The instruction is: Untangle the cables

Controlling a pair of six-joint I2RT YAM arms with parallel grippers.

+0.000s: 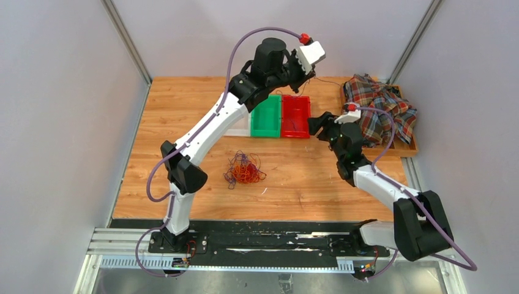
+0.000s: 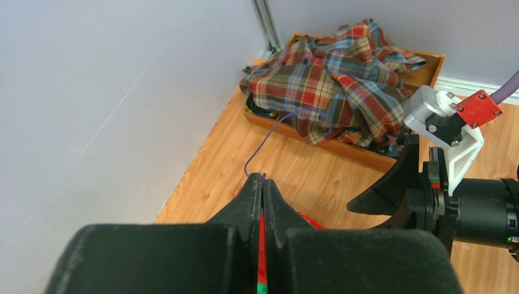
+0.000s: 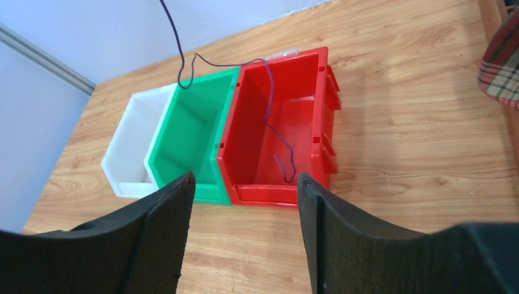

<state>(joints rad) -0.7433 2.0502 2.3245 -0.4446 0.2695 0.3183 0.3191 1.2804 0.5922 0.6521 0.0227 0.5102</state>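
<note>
Left wrist view showed the left gripper (image 2: 262, 184) pinched shut on one purple cable (image 2: 268, 130), its arm raised high. The right gripper (image 3: 245, 182) stood wide and empty before the red bin (image 3: 245, 131), into which that cable's end hung. The other cables (image 1: 244, 169) lay bunched on the table (image 1: 306, 180).

A wooden table (image 1: 306, 177) with a light-brown plank grain carries everything. Toward its far edge three open bins stand in a row, touching side to side: a white bin (image 3: 131, 153), a green bin (image 3: 183, 135) and a red bin (image 3: 309, 104). Nearer the middle lies a loose bunch of red, orange and purple cables (image 1: 243, 169). At the far right corner sits a shallow wooden tray (image 1: 398, 151) heaped with a plaid shirt (image 1: 379, 107).
</note>
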